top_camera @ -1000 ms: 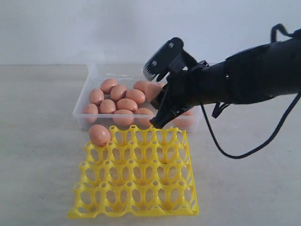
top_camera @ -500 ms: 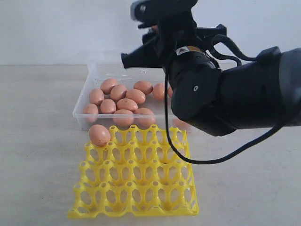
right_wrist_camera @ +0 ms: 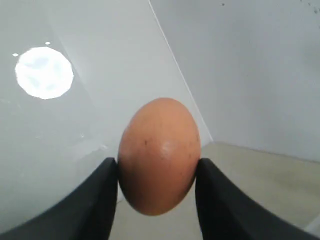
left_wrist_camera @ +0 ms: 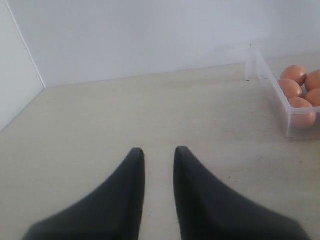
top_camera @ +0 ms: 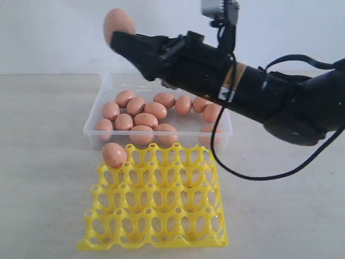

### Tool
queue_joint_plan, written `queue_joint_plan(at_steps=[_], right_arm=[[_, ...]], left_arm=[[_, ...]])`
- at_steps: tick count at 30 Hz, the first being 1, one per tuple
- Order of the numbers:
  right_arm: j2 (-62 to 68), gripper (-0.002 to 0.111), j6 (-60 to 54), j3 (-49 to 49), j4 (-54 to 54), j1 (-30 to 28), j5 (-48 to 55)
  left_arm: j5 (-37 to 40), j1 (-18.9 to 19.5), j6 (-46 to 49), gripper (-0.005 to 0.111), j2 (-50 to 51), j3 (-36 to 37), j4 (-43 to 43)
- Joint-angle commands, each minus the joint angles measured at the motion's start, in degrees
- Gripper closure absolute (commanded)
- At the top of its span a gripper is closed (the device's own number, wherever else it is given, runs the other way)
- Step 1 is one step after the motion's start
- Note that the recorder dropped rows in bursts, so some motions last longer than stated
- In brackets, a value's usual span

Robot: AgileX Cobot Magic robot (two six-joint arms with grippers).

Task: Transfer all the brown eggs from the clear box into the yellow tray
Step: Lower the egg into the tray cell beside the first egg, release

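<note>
The left gripper point(left_wrist_camera: 156, 151) is held well above bare table point(left_wrist_camera: 125, 110), well to the side of the clear box point(left_wrist_camera: 272, 85). Its jaws stand a narrow gap apart with nothing between them, so it takes no part in the work at this moment.

In the exterior view, one seated egg point(top_camera: 114, 155) rests in the far left corner cup of the yellow tray point(top_camera: 156, 237). Every other cup in view is empty. Just right of that and high above the table, the right gripper point(top_camera: 122, 39) is closed on a single held egg point(top_camera: 118, 24), one finger on each flank. In its wrist view the held egg point(right_wrist_camera: 159, 156) sits squarely between the fingers point(right_wrist_camera: 102, 195). It is well above the far left corner of the clear box point(top_camera: 94, 114), clear of both box and tray.

Further right, more than a dozen brown eggs point(top_camera: 155, 110) lie loose in the box, spread across its floor.

By this showing the task is in its early part: one egg placed, a second in the air on its way, I judge, to a tray cup, and the bulk yet to be carried over.
</note>
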Motion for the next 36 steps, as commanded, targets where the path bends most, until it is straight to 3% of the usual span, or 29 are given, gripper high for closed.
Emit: queue_joint_plan(at_steps=[1, 12, 24, 36], right_arm=[[5.1, 0.109, 8.8, -0.5, -16.5, -7.6, -4.2], [15.1, 0.109, 4.9, -0.5, -20.3, -7.8, -3.7], [15.6, 0.109, 1.8, -7.9, -20.5, 2.1, 25.4], [15.6, 0.109, 5.1, -8.4, -22.7, 2.1, 31.5]], left_arm=[[-0.1, 0.2, -0.1, 0.085, -0.1, 0.2, -0.1], [-0.1, 0.2, -0.1, 0.085, -0.1, 0.2, -0.1], [-0.1, 0.2, -0.1, 0.085, -0.1, 0.2, -0.1], [-0.1, 0.2, -0.1, 0.085, -0.1, 0.2, -0.1]])
